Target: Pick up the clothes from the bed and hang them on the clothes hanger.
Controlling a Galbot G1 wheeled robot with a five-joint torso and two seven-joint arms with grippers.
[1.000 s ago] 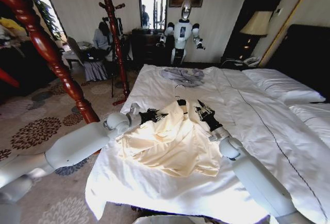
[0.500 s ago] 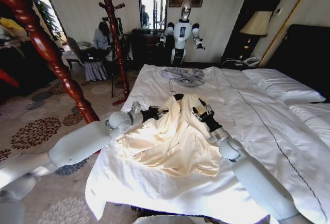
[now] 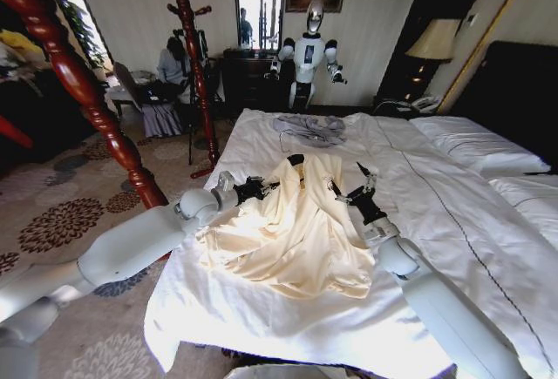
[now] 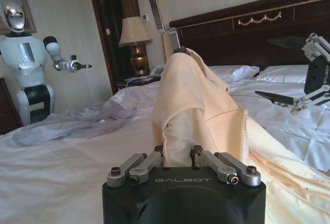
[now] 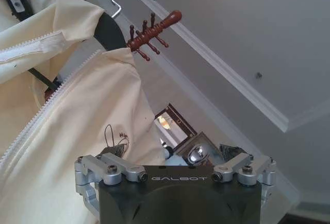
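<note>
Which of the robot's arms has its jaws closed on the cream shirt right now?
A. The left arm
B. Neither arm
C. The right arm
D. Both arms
A. The left gripper pinches a fold of the cream shirt between its shut jaws, while the right gripper stands beside the shirt with its jaws spread open and nothing in them.

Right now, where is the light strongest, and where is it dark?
Head view: sunlight glares on the clothes beside the left hand. Left wrist view: the headboard is dark. Right wrist view: the hook of the clothes hanger glints against a pale ceiling.
</note>
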